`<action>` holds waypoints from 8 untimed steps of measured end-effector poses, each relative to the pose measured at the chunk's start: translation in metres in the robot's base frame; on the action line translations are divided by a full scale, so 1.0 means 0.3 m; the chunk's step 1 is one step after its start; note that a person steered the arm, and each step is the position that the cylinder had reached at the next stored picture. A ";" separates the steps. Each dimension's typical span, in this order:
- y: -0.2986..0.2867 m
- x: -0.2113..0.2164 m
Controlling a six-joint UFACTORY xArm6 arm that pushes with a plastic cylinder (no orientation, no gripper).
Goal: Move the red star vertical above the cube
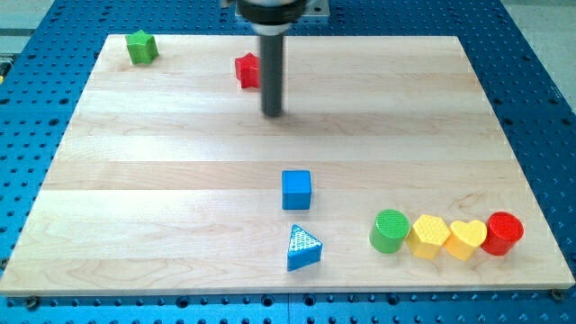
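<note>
Red star-shaped block: partly hidden by rod, orientation indeterminable. My tip lower right of it. Blue cube well below. No pincer fitted.

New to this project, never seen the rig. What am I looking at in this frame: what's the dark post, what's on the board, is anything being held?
There is one picture, from a single camera looking down at a slant; where it is mounted is not recorded. The dark post is the end of a robot arm: a straight rod with no fingers, so nothing is held. It only pushes blocks by sliding my tip along the wooden board.

The tip stands just right of the red star near the view's top. A green star sits top left. The blue cube is near the middle, with a blue triangle below it. At bottom right is a row: green cylinder, yellow hexagon, yellow heart, red cylinder.
</note>
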State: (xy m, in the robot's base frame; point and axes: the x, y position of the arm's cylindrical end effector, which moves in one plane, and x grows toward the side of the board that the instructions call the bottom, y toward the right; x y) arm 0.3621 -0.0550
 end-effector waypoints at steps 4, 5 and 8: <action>-0.084 -0.311; 0.018 -0.112; -0.052 -0.193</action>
State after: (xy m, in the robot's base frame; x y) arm 0.3042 -0.0707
